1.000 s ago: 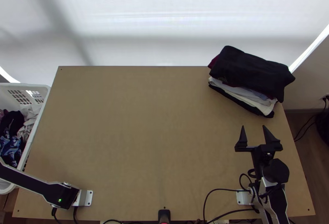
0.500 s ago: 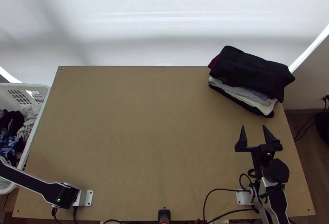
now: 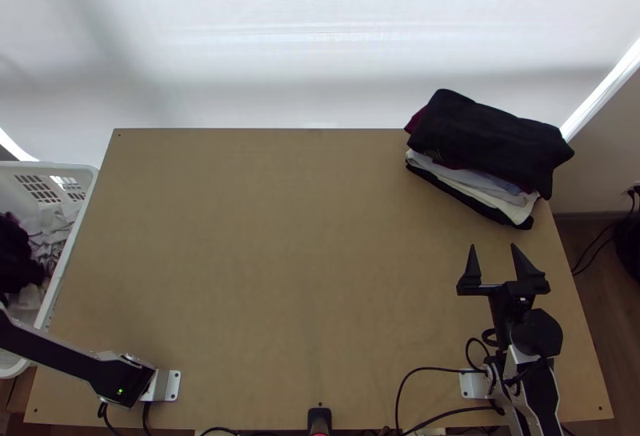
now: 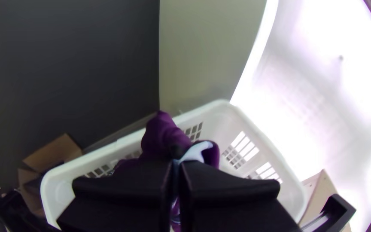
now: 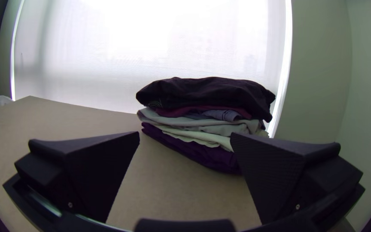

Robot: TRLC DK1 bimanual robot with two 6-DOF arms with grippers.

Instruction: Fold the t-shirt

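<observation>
My left gripper (image 4: 177, 161) has its jaws pinched together on a bunched dark purple cloth garment (image 4: 162, 136) with a pale part, held over the white plastic laundry basket (image 4: 226, 105) beside the light wooden table (image 3: 304, 236). My right gripper (image 3: 493, 247) points its wide-spread jaws toward the multicoloured stack of folded clothes (image 3: 490, 142) on the table.

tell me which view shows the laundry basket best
The left wrist view: most of the basket, rim and slotted walls, shows, though the left gripper hides part. The top view cuts it off at the left edge, clothes inside; the right wrist view has a small white bit past the table.
</observation>
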